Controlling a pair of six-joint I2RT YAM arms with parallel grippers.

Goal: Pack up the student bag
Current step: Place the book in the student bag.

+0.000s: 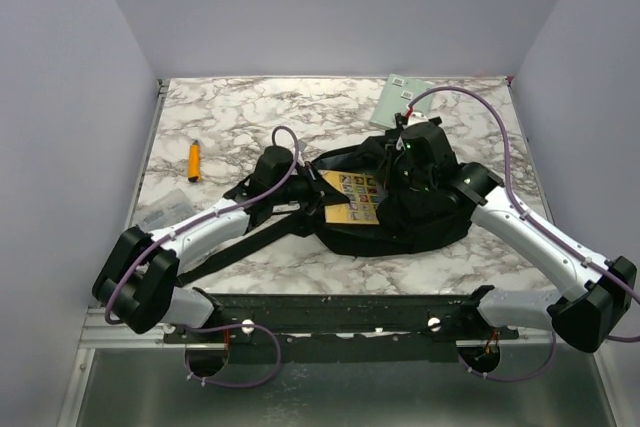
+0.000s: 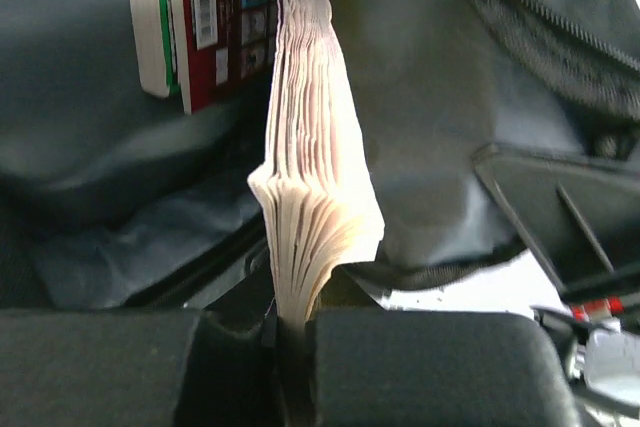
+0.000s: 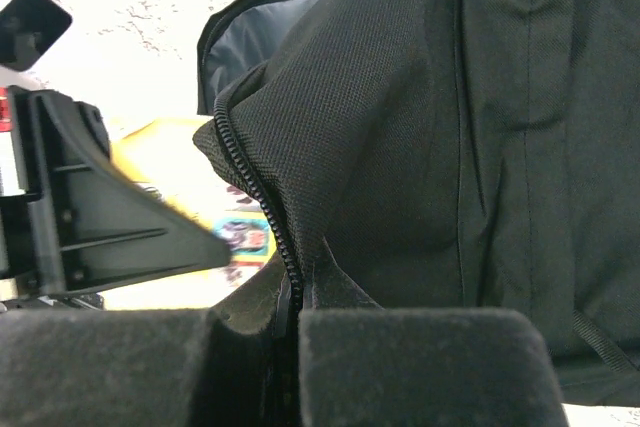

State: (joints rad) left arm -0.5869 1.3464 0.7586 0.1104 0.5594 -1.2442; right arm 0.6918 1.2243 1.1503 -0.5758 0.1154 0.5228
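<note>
Left jaws tight on book (image 2: 318,177) pages in student bag (image 3: 450,127) mouth, right jaws tight on its zipper (image 3: 262,197).

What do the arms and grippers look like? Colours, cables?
Both alike: left arm and right arm have white shells, black joints and black base housings. A purple cable loops along each. The left gripper and right gripper are black and blocky.

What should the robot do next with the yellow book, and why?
Probably slide the book a little deeper into the student bag. The left gripper is shut on the book's page edge, and its yellow cover shows at the opening. The right gripper pinches the zipper edge, which seems to hold the opening up for it.
</note>
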